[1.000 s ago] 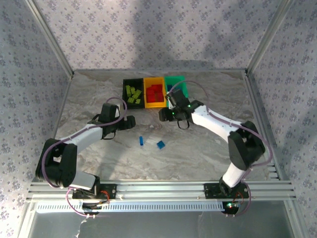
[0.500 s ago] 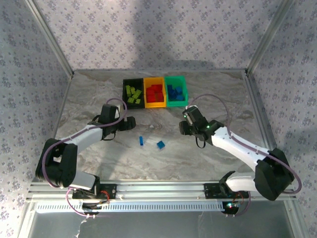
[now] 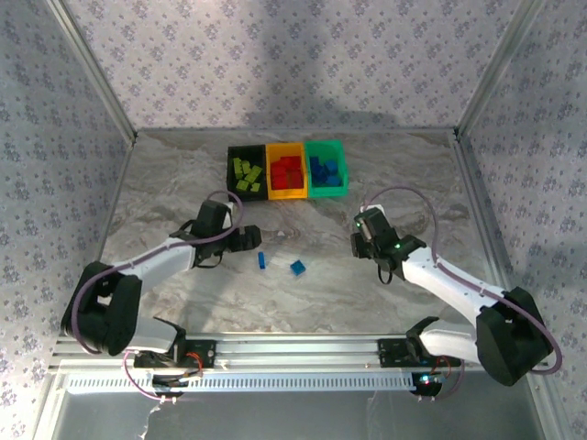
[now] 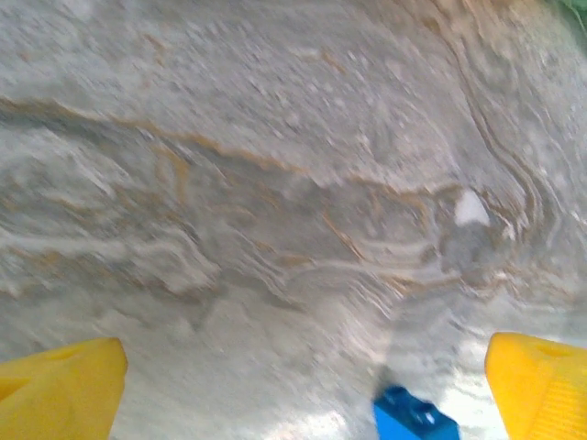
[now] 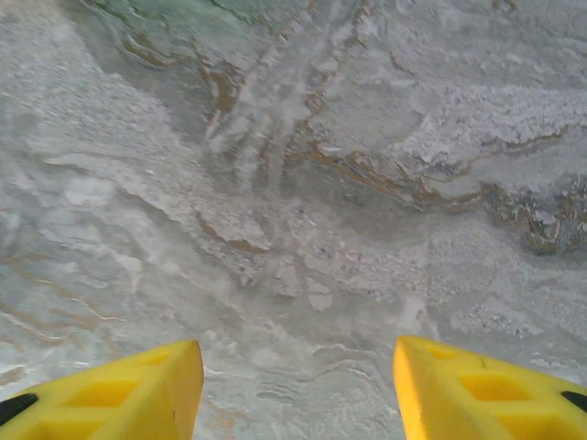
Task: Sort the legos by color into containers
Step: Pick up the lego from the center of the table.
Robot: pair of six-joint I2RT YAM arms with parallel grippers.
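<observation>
You're nearly done. Past both end effectors, the black plastic bin [image 3: 231, 174] holds lime bricks, the yellow-orange bin [image 3: 286, 194] holds red and the teal bin [image 3: 327, 192] holds blue. Two small blue studded bricks are loose on the marble tabletop [image 3: 183, 192]. One blue brick [image 3: 262, 261] sits just ahead of your left end effector [image 3: 251, 240], which is wide open and empty. The other blue brick [image 3: 297, 267] is between it and your right end effector [image 3: 359, 240], which is partly open and holding nothing.

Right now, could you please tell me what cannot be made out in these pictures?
Left wrist view: the blue brick is cut off by the bottom edge, and the picture is blurred, so its full length is unclear.
Top view: the sorted bricks in the black bin, orange bin and teal bin are too small to count.
Top view: the left gripper is too small and dark to tell its fingers apart.
</observation>
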